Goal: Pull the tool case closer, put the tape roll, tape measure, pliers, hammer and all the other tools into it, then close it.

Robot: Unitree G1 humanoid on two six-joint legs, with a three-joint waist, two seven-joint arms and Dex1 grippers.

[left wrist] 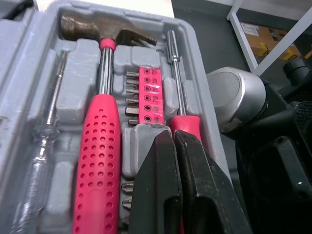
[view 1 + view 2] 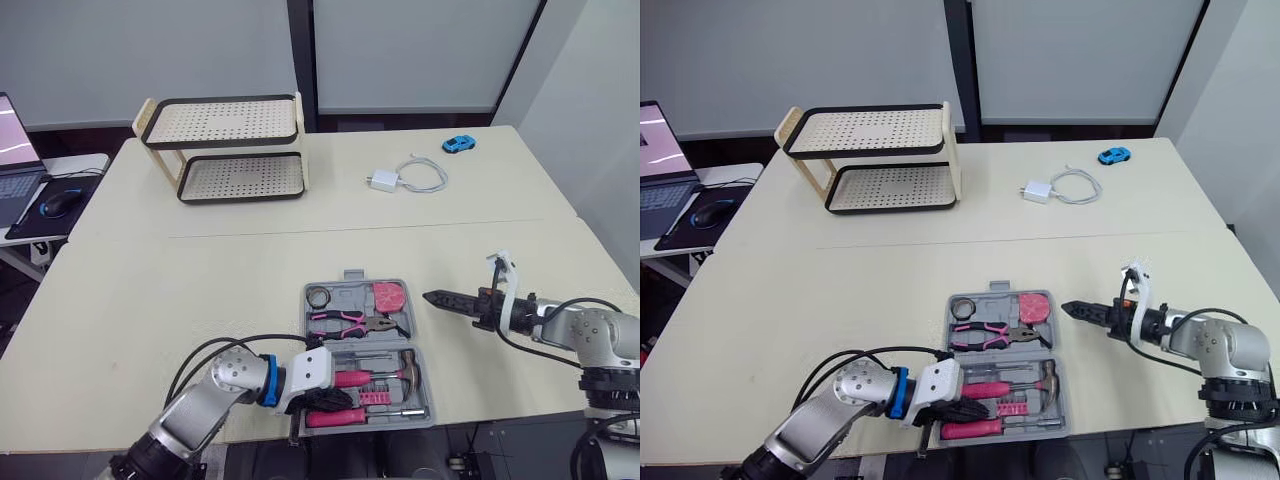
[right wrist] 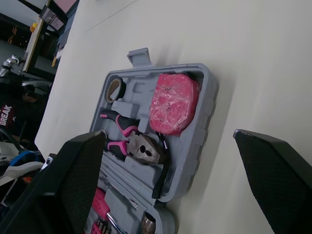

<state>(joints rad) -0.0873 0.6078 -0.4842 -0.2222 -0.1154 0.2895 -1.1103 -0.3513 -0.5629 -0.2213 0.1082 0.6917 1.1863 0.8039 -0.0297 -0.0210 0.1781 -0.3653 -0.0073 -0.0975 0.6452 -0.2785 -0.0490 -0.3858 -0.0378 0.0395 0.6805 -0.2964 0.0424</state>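
Pale beige counter (image 2: 200, 290) runs from me to the far wall. The grey tool case (image 3: 210, 92) lies open and flat at its near edge, between my two arms.

In the far half of the case I see the tape roll (image 2: 318, 296) in the left corner pocket and the pink tape measure (image 2: 389, 296) in the right one. The pliers (image 2: 355, 322) lie across just below them. The near half holds the hammer (image 1: 100, 146), head toward my right, with the pink bit holder (image 1: 149, 92) beside its shaft and the red-handled screwdriver (image 2: 360, 415) along the nearest edge. A thin clear-handled driver (image 1: 44, 146) sits in the slot on the hammer's other side.

My left end effector (image 1: 171, 139) is low over the near-left part of the case, above the bit holder and the screwdriver handle. Its two black fingers are pressed together, and I can see nothing between them.

My right end effector (image 2: 440, 299) hangs just off the case's right side, pointing toward the tape measure. Its fingers are spread wide and it touches nothing.

Farther back stand a two-tier rack (image 2: 235, 150), a white charger with its cable (image 2: 405, 178) and a blue toy car (image 2: 459, 144). A laptop (image 2: 15, 150) and a mouse (image 2: 55, 203) sit on a side desk at far left.
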